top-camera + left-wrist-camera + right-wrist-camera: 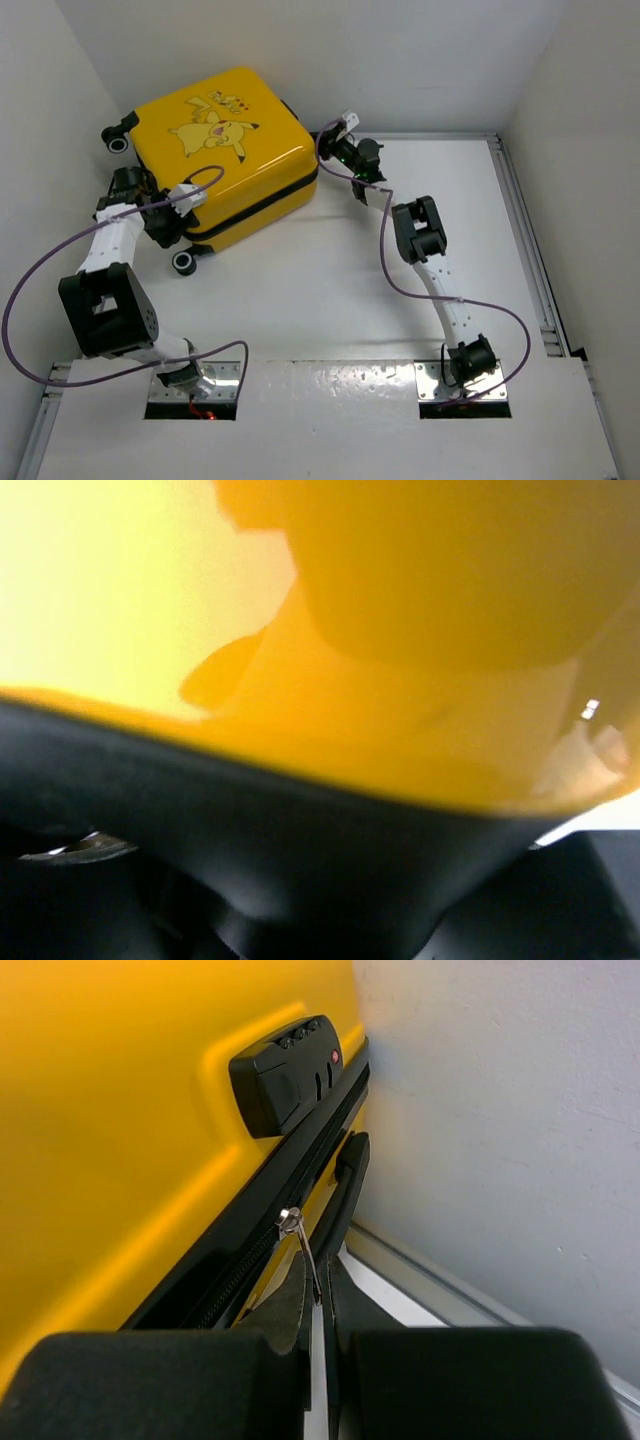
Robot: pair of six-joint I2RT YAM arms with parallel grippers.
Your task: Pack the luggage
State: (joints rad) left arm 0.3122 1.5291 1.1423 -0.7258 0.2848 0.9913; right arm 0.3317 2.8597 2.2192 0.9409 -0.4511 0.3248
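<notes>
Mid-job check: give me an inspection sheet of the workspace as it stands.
Surface: white table, luggage at its far left.
Job's things: luggage lying flat, shells together; zipper pull below the lock.
Clutter: nothing seen.
Grippers: right gripper shut on the zipper pull; left gripper at the luggage's near edge, jaws unclear.
Cables: purple cables loop off both arms.
Surroundings: white walls; metal rail on the right.

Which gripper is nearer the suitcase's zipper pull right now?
Right. The right gripper is pinched shut on the zipper pull; the left gripper is at the suitcase's opposite end, by the wheels.
</notes>
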